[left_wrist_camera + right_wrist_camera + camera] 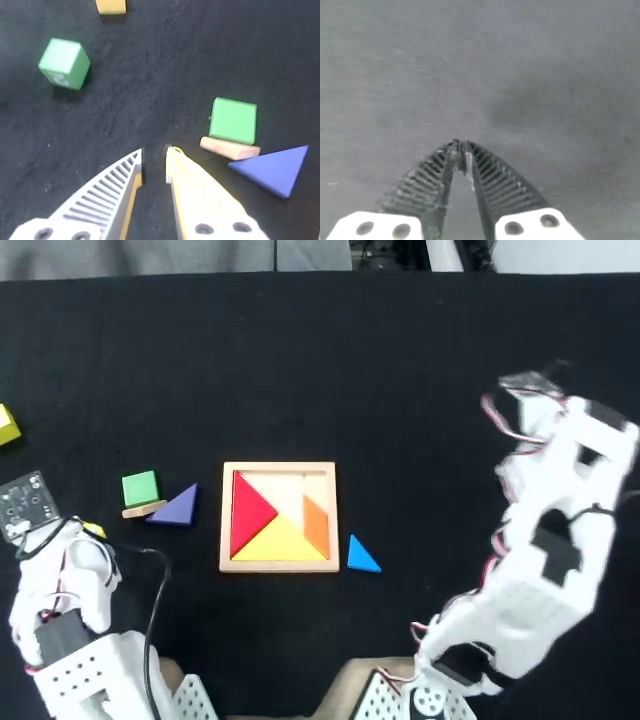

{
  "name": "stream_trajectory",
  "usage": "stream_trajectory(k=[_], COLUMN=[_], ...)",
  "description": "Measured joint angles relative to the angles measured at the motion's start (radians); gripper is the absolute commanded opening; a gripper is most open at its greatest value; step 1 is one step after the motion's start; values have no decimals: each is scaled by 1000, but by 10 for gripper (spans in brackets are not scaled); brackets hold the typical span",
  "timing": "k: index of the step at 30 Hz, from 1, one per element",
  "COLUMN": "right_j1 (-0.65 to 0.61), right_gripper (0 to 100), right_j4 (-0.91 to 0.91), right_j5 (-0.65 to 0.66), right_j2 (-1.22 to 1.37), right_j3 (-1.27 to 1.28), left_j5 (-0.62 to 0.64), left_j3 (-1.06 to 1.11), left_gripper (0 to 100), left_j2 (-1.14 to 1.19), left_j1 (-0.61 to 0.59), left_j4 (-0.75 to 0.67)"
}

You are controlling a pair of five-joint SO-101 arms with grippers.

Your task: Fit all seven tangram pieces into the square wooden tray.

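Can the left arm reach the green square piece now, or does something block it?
Probably yes. The left gripper hangs over bare table near the green square, with nothing between them. The pale piece close beside the square may crowd one finger.

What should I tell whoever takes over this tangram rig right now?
Left gripper: slightly open, empty, by the loose pieces left of the wooden tray.
Right gripper: shut, empty.
Done: red triangle, yellow triangle and orange piece lie in the tray.
Left to do: green square, tan piece and purple triangle, left of the tray; blue triangle, right of it.
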Motion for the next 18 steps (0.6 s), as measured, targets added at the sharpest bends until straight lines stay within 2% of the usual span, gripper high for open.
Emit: stream_trajectory(k=[6,9,11,14,18], right_j1=[-249,-393,-468,-529,-549], right_gripper=[11,21,78,197,216], right_j4=[5,-74,-147,-213,-230], right_j5=[-164,-235,-279,-358,-479], right_j2=[-224,-255,-255,-218,-118], right_j3=[157,230,272,282,282], left_j5=[0,0,0,0,0], left_j3=[43,43,43,43,43], left_gripper=[102,102,103,103,103], left_j2=[0,0,0,0,0], left_j1=[0,0,0,0,0], left_j4=[-43,-43,-43,-43,-43])
